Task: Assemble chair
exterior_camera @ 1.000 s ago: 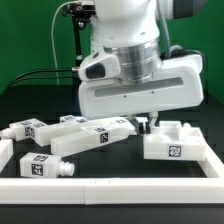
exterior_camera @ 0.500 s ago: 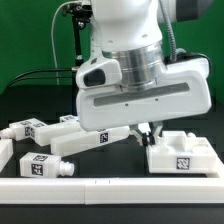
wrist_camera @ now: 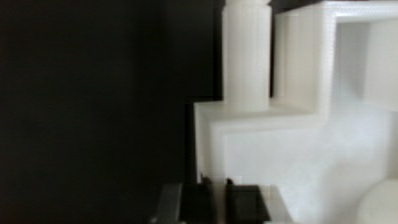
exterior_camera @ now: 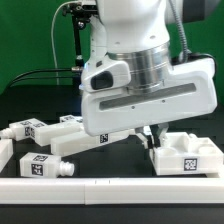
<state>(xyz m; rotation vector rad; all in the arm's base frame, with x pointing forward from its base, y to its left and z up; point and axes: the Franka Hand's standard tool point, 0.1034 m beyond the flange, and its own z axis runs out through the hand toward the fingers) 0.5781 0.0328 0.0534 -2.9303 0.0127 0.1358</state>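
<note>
Chair seat block (exterior_camera: 186,156): chunky white panel held by my gripper just above the black table (exterior_camera: 40,105) at the exterior view's right. It has a square tag (exterior_camera: 188,166) on its front face and a raised lip along the rear. The wrist view shows the same block (wrist_camera: 267,130) close up, with a narrow white bar-shaped section running off it and a notch beside that.

My gripper (exterior_camera: 149,131) is down at the block's corner on the exterior view's left. The tips are closed on its edge. My jaws are clenched tight, and the dark fingers (wrist_camera: 187,205) press together in the wrist view with a thin edge of the block between them.

Other chair parts lie loose and flat to the exterior view's left, apart from the seat block:
- long bar (exterior_camera: 90,141), tagged, slantwise, one end under my hand housing
- front bar (exterior_camera: 47,166), tagged, just beside the white rail (exterior_camera: 110,184)
- far piece (exterior_camera: 24,130), tagged, further left
- rear piece (exterior_camera: 70,122), behind the long bar

The white rail runs along the table front and turns back at the right, close to the seat block. Behind is a green backdrop (exterior_camera: 30,40) with black cables (exterior_camera: 45,73) crossing it.
</note>
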